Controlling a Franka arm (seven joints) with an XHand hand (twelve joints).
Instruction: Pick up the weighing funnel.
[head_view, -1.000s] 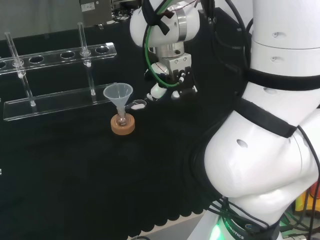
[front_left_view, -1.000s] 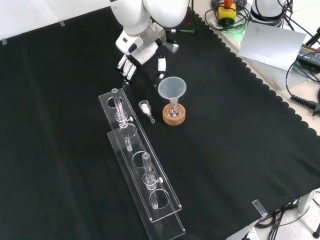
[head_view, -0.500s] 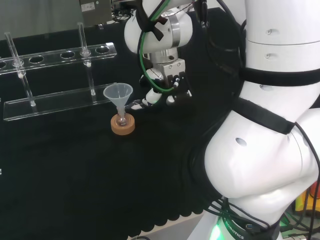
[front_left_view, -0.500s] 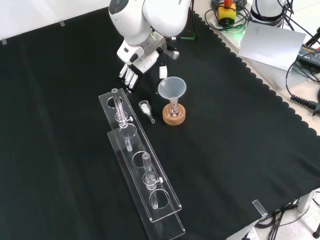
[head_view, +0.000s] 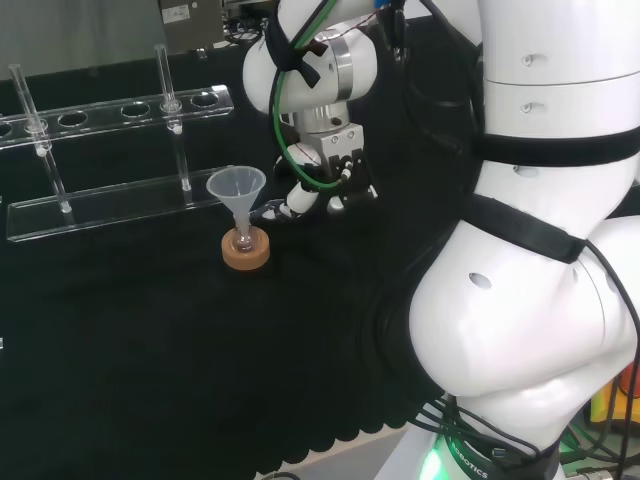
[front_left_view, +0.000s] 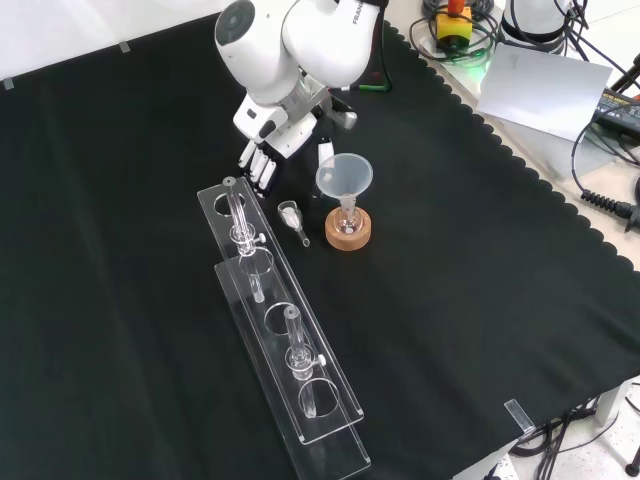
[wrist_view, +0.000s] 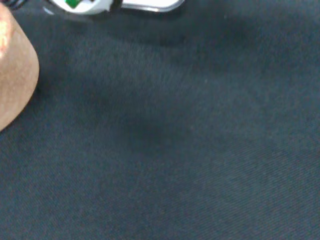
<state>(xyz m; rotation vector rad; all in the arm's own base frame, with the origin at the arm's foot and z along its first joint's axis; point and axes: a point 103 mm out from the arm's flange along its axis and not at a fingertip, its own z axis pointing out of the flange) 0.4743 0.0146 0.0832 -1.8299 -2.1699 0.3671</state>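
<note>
1. Nearest in the front view, the clear tube rack (front_left_view: 283, 349) stands on the surface (front_left_view: 480, 300) just as it did a second ago.
2. Behind it the weighing funnel (front_left_view: 293, 218) lies flat on the cloth, at about 9 o'clock of the cork ring (front_left_view: 348, 233) that carries the funnel (front_left_view: 345, 177). It has not shifted and nothing touches it, so it is not yet picked up.
3. Farther off is what changed: the hand (front_left_view: 280, 140) has come down and in toward the weighing funnel over the last second.
   - Its fingers (front_left_view: 262, 170) now hang at about 11 o'clock of the piece.
   - The thumb (front_left_view: 325, 155) is at about 1 o'clock, close by the funnel's rim.
4. The fingers are straight, spread from the thumb and holding nothing — open.
5. My judgement: the approach is nearly done. What remains is a last descent to bracket the piece, then the closing — with care not to knock the funnel beside it.
</note>
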